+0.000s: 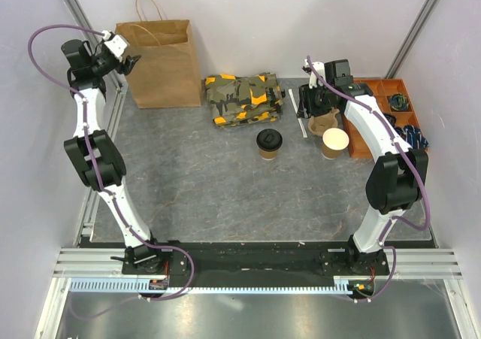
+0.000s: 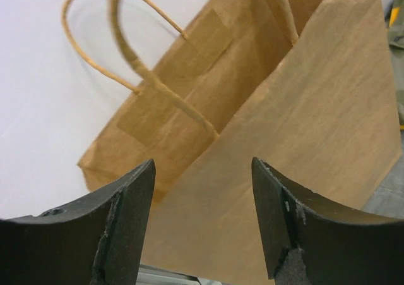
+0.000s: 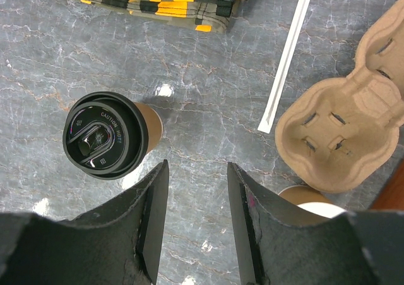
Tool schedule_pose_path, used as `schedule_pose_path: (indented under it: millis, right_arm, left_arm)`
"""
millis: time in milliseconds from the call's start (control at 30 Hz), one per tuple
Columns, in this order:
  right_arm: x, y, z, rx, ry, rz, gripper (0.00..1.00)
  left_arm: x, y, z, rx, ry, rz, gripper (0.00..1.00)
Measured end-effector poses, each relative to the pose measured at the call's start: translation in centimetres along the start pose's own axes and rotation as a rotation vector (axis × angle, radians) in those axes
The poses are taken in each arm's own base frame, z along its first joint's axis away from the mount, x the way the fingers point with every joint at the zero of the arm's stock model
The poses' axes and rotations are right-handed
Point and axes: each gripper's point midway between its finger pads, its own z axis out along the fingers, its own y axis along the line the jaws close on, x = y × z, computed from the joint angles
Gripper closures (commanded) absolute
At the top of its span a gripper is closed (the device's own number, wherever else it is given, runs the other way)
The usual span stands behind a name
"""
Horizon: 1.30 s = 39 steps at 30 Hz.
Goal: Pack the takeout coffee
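The takeout coffee [image 1: 269, 142], a brown paper cup with a black sip lid [image 3: 104, 135], stands upright on the grey table near the middle. My right gripper [image 1: 310, 107] hangs above the table to its right. Its jaws [image 3: 197, 165] are open, with only bare table between them and the cup just left of the left finger. A brown paper bag [image 1: 161, 65] with twisted handles stands open at the back left. My left gripper [image 1: 129, 62] is at the bag's upper left corner, open [image 2: 202, 165], with the bag's front panel [image 2: 303, 121] showing between its fingers.
A folded camouflage cloth [image 1: 242, 98] lies behind the coffee. A moulded-pulp carrier tray [image 3: 344, 133], a lidless cup [image 1: 335, 141] and a white wrapped straw [image 3: 287, 57] sit by the right gripper. A wooden organiser box [image 1: 391, 106] stands at the far right.
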Motion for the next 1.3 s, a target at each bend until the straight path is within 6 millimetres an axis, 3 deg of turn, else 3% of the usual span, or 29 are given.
schedule_pose_path:
  millis: [133, 300, 333, 467, 600, 767, 900, 1100, 1300]
  right_arm:
    - [0.0, 0.0, 0.0, 0.000, 0.000, 0.000, 0.50]
    - [0.0, 0.0, 0.0, -0.001, 0.001, 0.001, 0.50]
    - [0.1, 0.0, 0.0, -0.001, 0.002, 0.001, 0.50]
    - [0.2, 0.2, 0.0, -0.011, 0.007, 0.003, 0.51]
    - [0.4, 0.8, -0.1, -0.045, 0.016, 0.007, 0.50]
    - [0.4, 2.3, -0.5, -0.125, 0.012, 0.008, 0.46]
    - [-0.3, 3.8, -1.3, -0.200, -0.008, 0.010, 0.31]
    - [-2.5, 5.3, -3.2, -0.263, -0.052, -0.009, 0.14]
    - [-5.8, 6.9, -6.1, -0.289, -0.139, -0.056, 0.14]
  left_arm:
    - [0.8, -0.7, -0.1, 0.026, 0.035, 0.009, 0.48]
    - [1.5, -1.7, -0.5, 0.058, 0.067, 0.012, 0.74]
    - [1.6, -2.2, -0.8, 0.068, 0.075, 0.005, 0.85]
    - [0.9, -4.6, -2.2, 0.104, 0.095, -0.018, 0.98]
    - [-2.4, -7.0, -4.6, 0.128, 0.100, -0.012, 0.98]
    - [-8.1, -9.6, -8.1, 0.156, 0.085, 0.035, 0.98]
    - [-12.1, -12.5, -11.3, 0.181, 0.091, 0.097, 0.98]
    - [-14.6, -19.3, -16.2, 0.268, 0.133, 0.164, 0.98]
    - [-16.6, -24.8, -19.7, 0.368, 0.133, 0.235, 0.96]
